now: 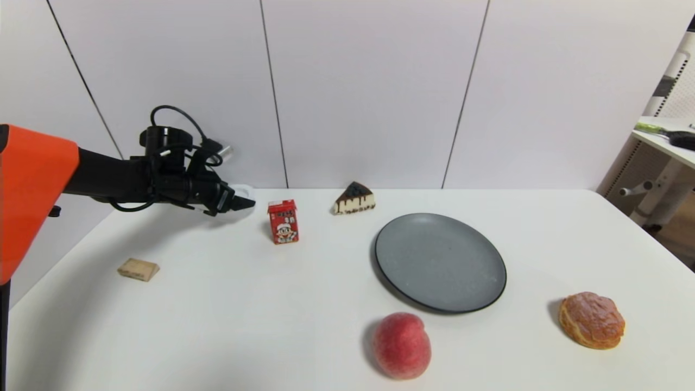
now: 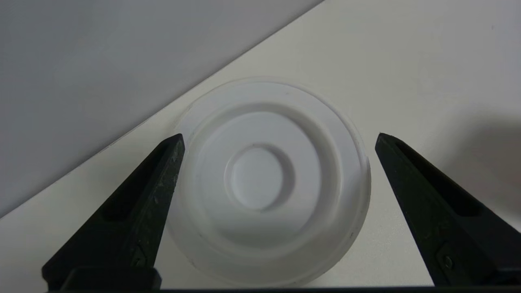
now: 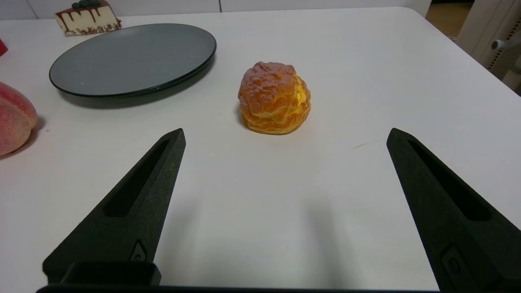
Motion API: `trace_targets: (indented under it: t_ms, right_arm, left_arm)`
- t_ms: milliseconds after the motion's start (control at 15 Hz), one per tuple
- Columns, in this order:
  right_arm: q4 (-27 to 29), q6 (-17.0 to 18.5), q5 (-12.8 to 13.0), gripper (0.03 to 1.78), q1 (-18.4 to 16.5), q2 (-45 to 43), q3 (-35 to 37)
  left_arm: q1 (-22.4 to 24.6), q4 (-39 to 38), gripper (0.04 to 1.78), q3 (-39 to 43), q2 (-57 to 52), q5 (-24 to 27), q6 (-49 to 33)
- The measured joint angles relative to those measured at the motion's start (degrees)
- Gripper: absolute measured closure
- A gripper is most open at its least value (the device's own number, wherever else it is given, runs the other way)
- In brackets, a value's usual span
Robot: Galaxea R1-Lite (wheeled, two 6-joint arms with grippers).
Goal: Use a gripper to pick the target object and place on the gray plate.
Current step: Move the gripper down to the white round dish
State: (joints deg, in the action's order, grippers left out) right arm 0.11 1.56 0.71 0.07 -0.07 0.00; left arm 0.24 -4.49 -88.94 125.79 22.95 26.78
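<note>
- My left gripper (image 1: 239, 202) reaches out over the far left part of the white table (image 1: 217, 304), well to the left of the gray plate (image 1: 440, 262). Its two black fingers (image 2: 134, 211) are spread wide and hold nothing.
- The target object (image 2: 268, 179), a small round white disc with raised rings, lies flat on the table right at my left fingertips, near the back wall. In my left wrist view it sits between the two fingers; one finger looks almost against its side, the other stands a little apart.
- The disc is round, so no grip direction matters. I judge my fingers still need to move down to it before they come together on it.
- The gray plate is empty. It lies well to the right of the disc, past a red drink carton (image 1: 283, 221).
- My right gripper (image 3: 285, 138) is out of the head view. Its wrist view shows it spread wide and empty, above bare table near a cream puff (image 3: 274, 97) right of the plate.
</note>
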Motion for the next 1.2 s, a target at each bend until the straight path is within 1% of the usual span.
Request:
trace_targets:
  t_ms: [600, 1200]
  right_arm:
    - [-0.01, 0.01, 0.0, 0.1, -0.02, 0.0, 0.0]
    - [-0.01, 0.01, -0.02, 0.1, -0.02, 0.0, 0.0]
  left_arm:
    - [-1.28, -0.33, 0.13, 0.24, 1.19, 0.0, -0.13]
    - [-1.28, -0.77, 0.13, 0.2, 3.39, -0.2, -0.41]
